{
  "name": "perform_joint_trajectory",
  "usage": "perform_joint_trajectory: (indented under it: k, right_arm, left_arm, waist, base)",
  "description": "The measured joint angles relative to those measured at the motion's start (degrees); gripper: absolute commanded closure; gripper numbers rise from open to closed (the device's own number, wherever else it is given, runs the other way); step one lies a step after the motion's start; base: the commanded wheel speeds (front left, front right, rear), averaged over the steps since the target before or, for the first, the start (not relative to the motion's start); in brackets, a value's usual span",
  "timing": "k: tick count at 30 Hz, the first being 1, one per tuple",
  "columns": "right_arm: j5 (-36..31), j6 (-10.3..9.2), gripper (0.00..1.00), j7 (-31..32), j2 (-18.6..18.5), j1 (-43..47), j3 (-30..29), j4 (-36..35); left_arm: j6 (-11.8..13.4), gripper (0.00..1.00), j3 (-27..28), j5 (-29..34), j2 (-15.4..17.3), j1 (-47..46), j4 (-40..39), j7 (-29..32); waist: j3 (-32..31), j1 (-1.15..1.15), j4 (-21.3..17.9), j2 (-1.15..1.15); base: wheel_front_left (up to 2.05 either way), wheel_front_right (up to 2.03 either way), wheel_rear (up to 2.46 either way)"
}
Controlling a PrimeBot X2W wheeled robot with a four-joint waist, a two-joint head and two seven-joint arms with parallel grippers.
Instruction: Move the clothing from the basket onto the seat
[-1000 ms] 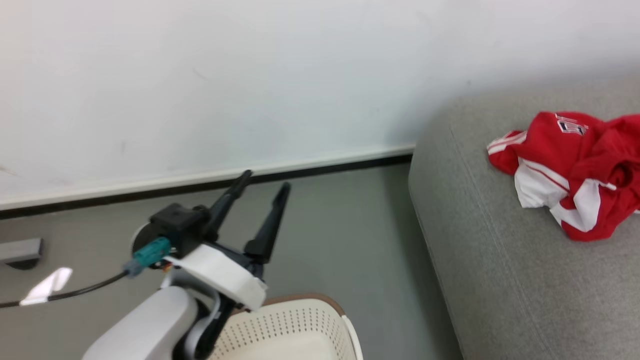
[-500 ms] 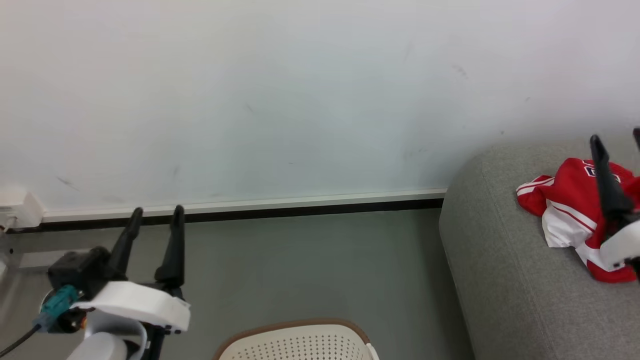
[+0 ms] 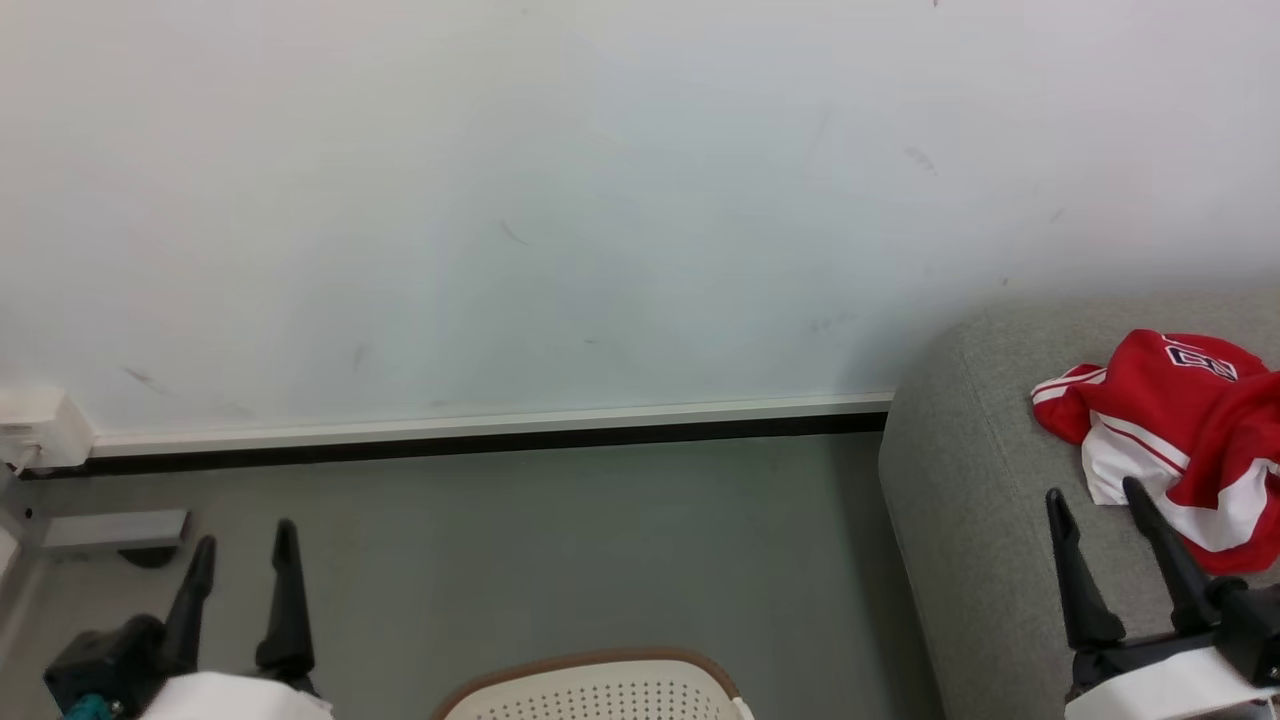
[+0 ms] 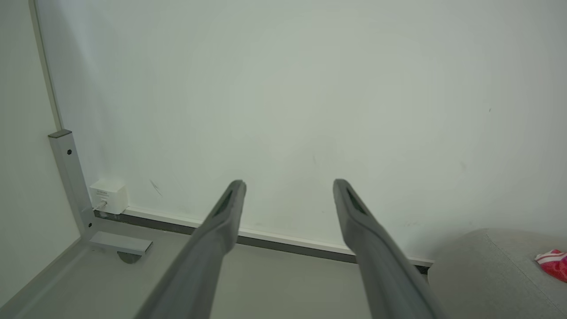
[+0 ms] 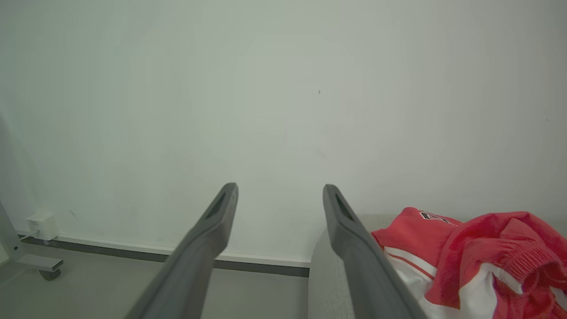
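Scene: a pale wall (image 3: 600, 200) and grey floor (image 3: 600, 540), with the corner of a light-grey sofa on the right.
Clothing: a crumpled red-and-white garment (image 3: 1180, 440) lies on the seat (image 3: 980, 520), near its rounded end and well apart from the basket.
Basket: only the far brown rim and a strip of perforated cream wall (image 3: 600, 690) show at the bottom edge; what is inside it cannot be seen.
Left gripper: (image 3: 245, 535) low on the left above the floor, fingers spread wide, nothing between them, touching nothing.
Right gripper: (image 3: 1092, 490) low on the right over the seat, just beside the garment's near edge, fingers spread wide and empty; whether a finger brushes the fabric is hard to tell.
Step in hand: the garment looks delivered and let go, so this appears to be the gap between placing and either finishing or fetching more.
Next move: probably a look down into the basket; if fabric remains, an open gripper must reach inside the rim and pinch a fold.
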Motion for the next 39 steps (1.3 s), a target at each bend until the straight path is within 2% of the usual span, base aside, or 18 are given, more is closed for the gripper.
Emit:
perform_joint_trajectory:
  k: [8,15,25,39]
  right_arm:
    - [-3.2,0.00,0.00,-0.5,4.4,3.5,-0.9,-0.3]
    - [-3.7,0.00,0.00,-0.6,5.3,4.2,-1.1,-1.1]
    - [-3.6,0.00,0.00,-0.6,5.4,4.1,-0.4,-1.1]
    - [-3.0,0.00,0.00,-0.6,5.5,4.0,-0.2,-0.7]
  left_arm:
    - [-3.7,0.00,5.0,6.0,-5.4,4.9,1.6,0.0]
    - [-6.9,0.00,7.2,10.0,-8.8,5.4,3.0,0.0]
    - [-10.3,0.00,10.7,13.1,-10.9,4.9,4.7,0.0]
    - [-12.8,0.00,13.4,15.7,-13.6,4.0,6.6,0.0]
  waist:
    - [-0.2,0.01,-0.7,0.00]
    - [-0.3,0.01,-0.4,0.00]
    - [-0.5,0.01,-0.4,0.00]
    - [-0.3,0.00,-0.9,0.00]
  base:
    - [0.00,0.00,0.00]
    - [0.00,0.00,0.00]
    - [0.00,0.00,0.00]
    - [0.00,0.00,0.00]
